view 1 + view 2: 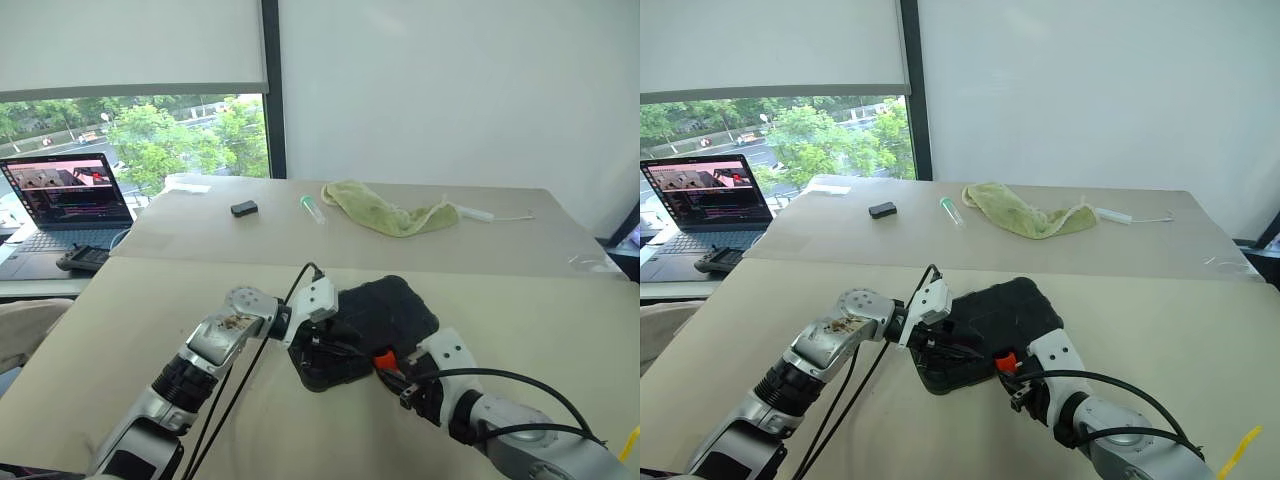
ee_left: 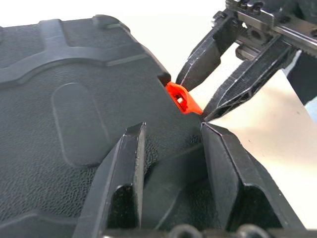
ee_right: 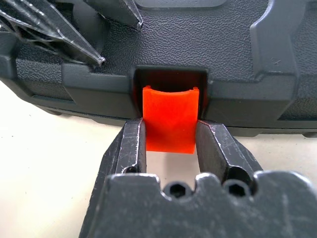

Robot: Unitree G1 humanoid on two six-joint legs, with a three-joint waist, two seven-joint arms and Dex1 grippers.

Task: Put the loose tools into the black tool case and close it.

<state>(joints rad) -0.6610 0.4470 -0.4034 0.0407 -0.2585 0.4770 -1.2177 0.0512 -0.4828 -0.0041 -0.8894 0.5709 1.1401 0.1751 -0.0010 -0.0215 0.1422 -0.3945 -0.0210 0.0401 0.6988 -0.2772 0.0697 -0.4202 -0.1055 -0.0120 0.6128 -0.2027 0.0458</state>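
1. Your tabletop (image 1: 120, 330) carries the black tool case (image 1: 385, 310), lying shut near the front edge between both arms.
2. At the far side you have a green cloth (image 1: 385, 212), with a laptop (image 1: 68, 205) off to the left.
3. Your left gripper (image 2: 171, 148) rests on the case lid, jaws apart, gripping nothing.
4. Your right gripper (image 3: 171, 141) has its jaws closed on either side of the orange latch (image 3: 170, 119).
5. A small black box (image 1: 243, 208) sits far back.
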